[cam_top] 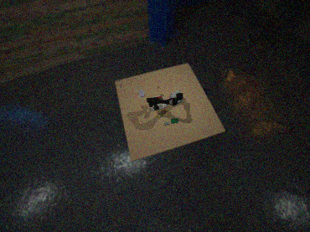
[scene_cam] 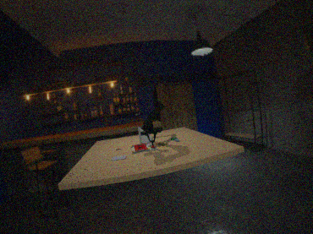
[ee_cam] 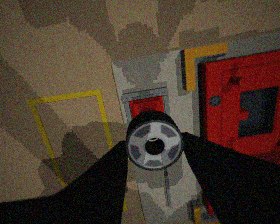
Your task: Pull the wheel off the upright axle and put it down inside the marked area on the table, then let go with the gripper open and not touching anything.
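The wheel, dark-rimmed with pale spokes and a dark hub hole, sits between the two black fingers of my gripper, which is shut on it. Its face is turned to the wrist camera. The marked area is a yellow outline on the table, left of the wheel in the wrist view, partly covered by shadow and the left finger. A thin dark line shows below the wheel over the grey board; I cannot tell whether it is the axle or its shadow. The wheel's height above the board is unclear.
A grey board lies under the wheel, with a small red part, an orange angled piece and a large red block on the right. A green object and a pale flat piece lie on the table.
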You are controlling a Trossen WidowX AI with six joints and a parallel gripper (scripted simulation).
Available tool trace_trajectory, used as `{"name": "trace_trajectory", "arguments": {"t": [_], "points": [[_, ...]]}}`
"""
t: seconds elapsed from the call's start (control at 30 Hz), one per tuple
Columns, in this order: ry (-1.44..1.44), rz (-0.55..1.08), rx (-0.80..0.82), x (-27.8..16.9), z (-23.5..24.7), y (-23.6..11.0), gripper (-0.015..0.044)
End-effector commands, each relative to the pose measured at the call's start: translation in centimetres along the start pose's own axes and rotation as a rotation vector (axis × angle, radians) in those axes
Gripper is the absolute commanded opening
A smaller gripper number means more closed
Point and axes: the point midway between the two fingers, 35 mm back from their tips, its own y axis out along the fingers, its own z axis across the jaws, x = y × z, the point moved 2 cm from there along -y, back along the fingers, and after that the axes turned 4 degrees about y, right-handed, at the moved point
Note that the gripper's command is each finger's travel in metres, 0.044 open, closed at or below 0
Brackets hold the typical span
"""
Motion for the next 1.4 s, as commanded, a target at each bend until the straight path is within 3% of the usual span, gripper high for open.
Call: {"name": "trace_trajectory", "arguments": {"t": [0.0, 0.23, 0.47, 1.37], "points": [[-0.002, -0.005, -0.002, 0.1, -0.1, -0.4, 0.0000], [-0.002, -0.005, -0.003, 0.1, -0.1, -1.0, 0.0000], [-0.001, -0.005, -0.003, -0.3, 0.0, -3.8, 0.0000], [0.002, -0.002, -0.002, -4.5, 6.4, -3.7, 0.0000]]}}
